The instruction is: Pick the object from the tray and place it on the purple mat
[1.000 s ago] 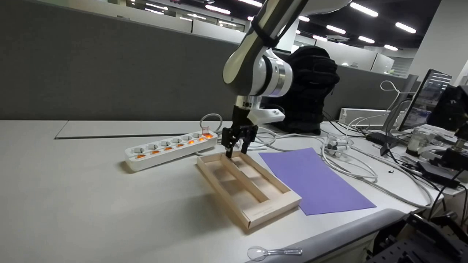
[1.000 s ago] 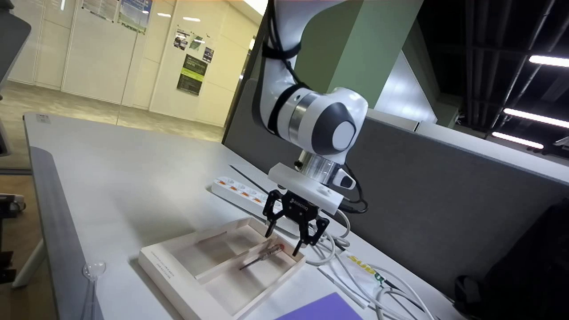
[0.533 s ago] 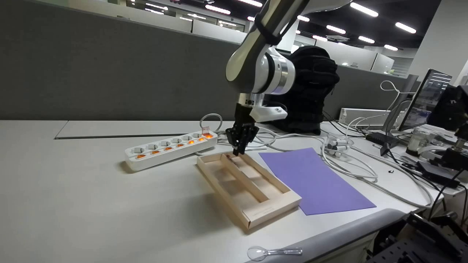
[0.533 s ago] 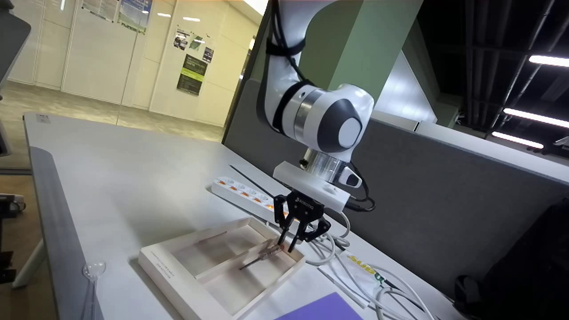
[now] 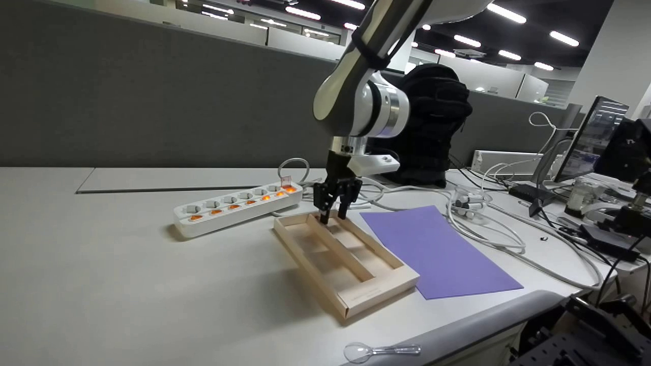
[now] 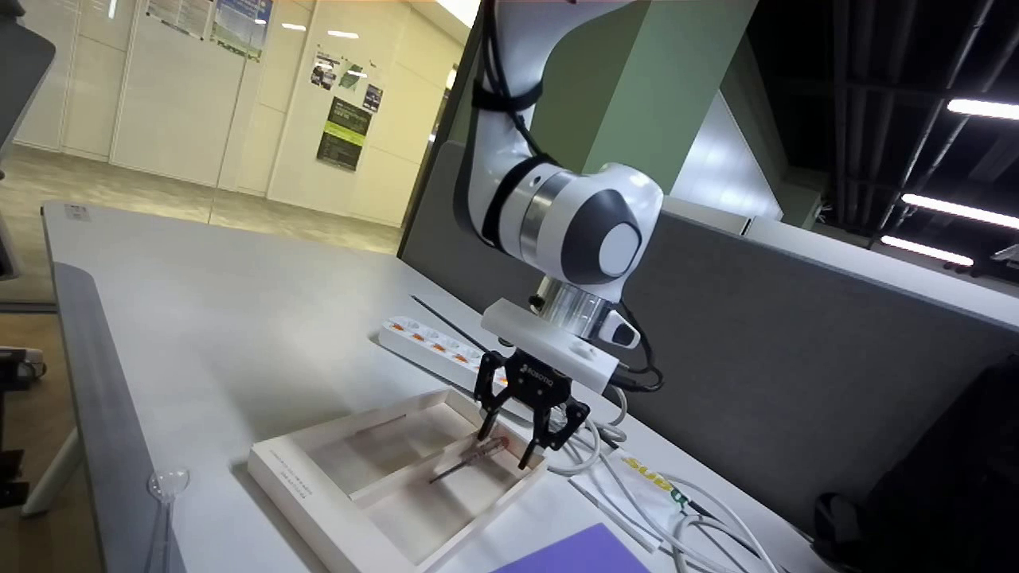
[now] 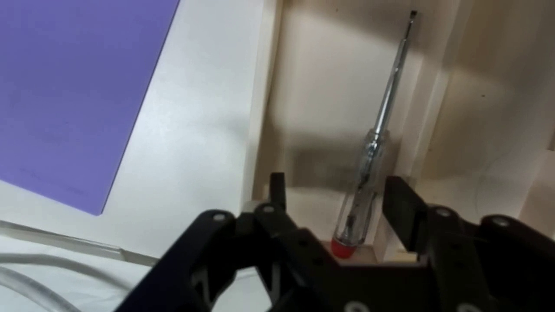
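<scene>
Now, fingers (image 7: 403,208): standing apart with nothing held, their gap wider than the tester screwdriver (image 7: 377,134); whether the tips reach below the rim of the two-compartment tray (image 5: 384,285) cannot be told.
Screwdriver: in the tray, roughly along the divider (image 5: 342,249); in the wrist view its clear handle (image 7: 359,195) shows between the fingers, nearer the divider-side one, shaft (image 7: 392,84) pointing away from them.
Handle: gripping it looks to be the step in hand. Best narrow the gap a little first, centre it, come straight down, then close slowly; smooth plastic may roll under an uneven squeeze.
Divider: overlapped by one finger in the wrist view, contact unclear; coming down at this spread could land that finger on its top edge.
Red cap (image 7: 342,250): near the end of the tray, so a hold at the handle's middle should give the fingers more room and let the shaft droop less.
Purple mat (image 5: 438,251): across the tray's side wall (image 7: 259,108) from the fingers, away from the divider; a full lift over that wall should precede any sideways move.
Bench (image 5: 203,284): white, spread out beneath the fingers.
Power strip (image 5: 238,212): on the divider side of the fingers, outside the tray, some switches glowing orange.
Clear spoon (image 5: 379,351): well apart from the fingers, at the bench's edge.
Room: behind the fingers in an exterior view, a grey partition (image 5: 152,107) and black backpack (image 5: 432,122); strip lights (image 5: 506,12) overhead.
</scene>
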Available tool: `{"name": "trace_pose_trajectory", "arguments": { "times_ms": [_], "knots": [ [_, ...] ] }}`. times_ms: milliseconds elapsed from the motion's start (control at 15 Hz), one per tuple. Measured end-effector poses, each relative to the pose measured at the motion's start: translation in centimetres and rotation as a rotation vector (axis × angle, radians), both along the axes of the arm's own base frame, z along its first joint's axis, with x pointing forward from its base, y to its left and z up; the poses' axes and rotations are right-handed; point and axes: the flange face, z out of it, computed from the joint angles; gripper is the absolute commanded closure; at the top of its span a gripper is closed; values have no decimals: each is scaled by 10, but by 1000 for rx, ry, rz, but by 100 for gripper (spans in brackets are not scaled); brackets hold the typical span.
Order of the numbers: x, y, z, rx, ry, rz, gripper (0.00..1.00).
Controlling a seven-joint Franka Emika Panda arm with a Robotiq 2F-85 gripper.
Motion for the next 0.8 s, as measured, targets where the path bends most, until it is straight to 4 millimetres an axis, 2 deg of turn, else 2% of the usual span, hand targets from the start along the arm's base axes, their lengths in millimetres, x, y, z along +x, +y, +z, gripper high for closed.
{"name": "trace_pose_trajectory", "arguments": {
  "times_ms": [333,467,600,733,800],
  "knots": [
    [-2,1,-6,1,10,2,98],
    [-1,2,-5,1,10,3,100],
    [-2,2,-6,0,14,4,100],
    [-2,2,-5,-1,15,6,69],
    [-2,2,-6,-2,16,8,64]
  ]
}}
